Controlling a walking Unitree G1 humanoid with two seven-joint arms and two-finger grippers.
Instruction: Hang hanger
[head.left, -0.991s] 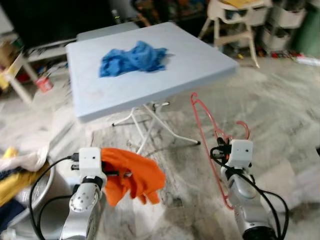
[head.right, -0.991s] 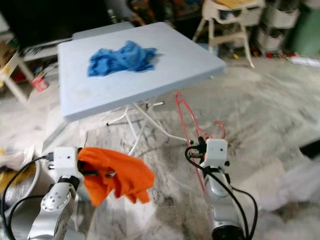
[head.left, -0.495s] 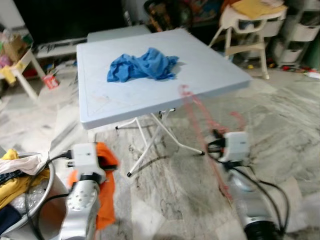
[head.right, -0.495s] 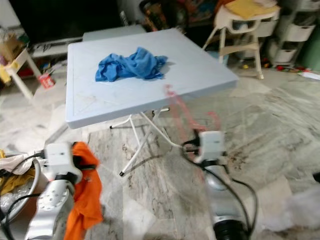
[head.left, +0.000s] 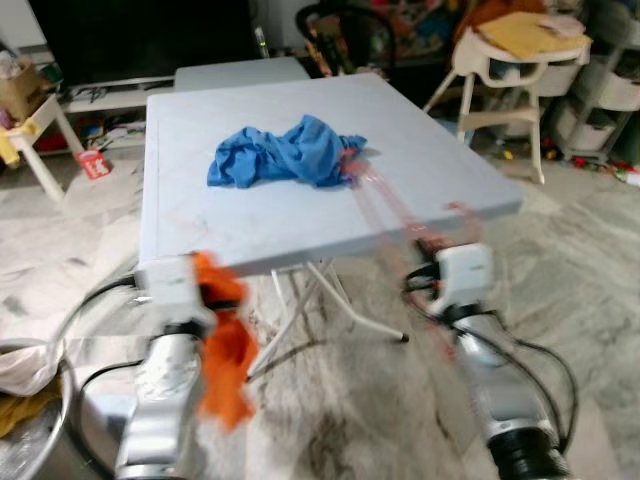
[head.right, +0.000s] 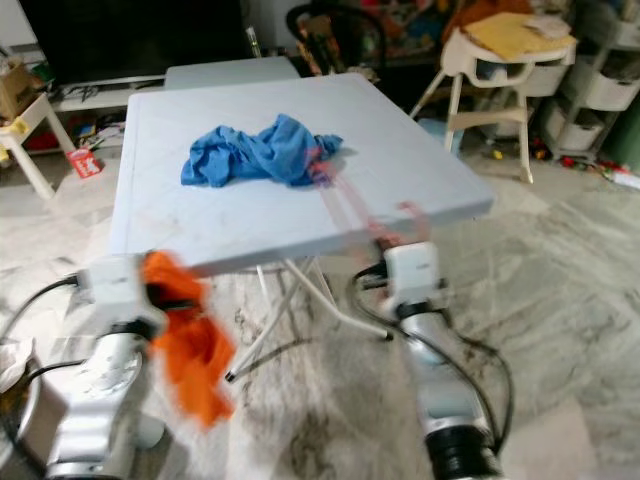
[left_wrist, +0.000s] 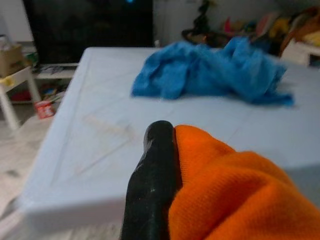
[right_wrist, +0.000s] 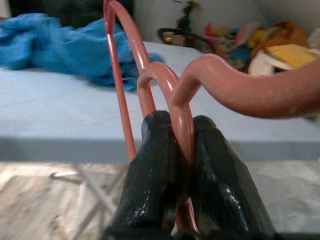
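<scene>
Both arms now raised vs. 1 s ago, close to table (head.left: 200, 225) front edge. R gripper (right_wrist: 172, 145) fingers clamp pink hanger (right_wrist: 150, 80); L gripper (left_wrist: 155, 165) pinches orange cloth (head.left: 225, 350) below edge. Blue cloth (head.left: 285, 150) on tabletop. Hanging not yet started.

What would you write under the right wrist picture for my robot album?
Right gripper pinches a pink hanger before the table with a blue cloth.
</scene>
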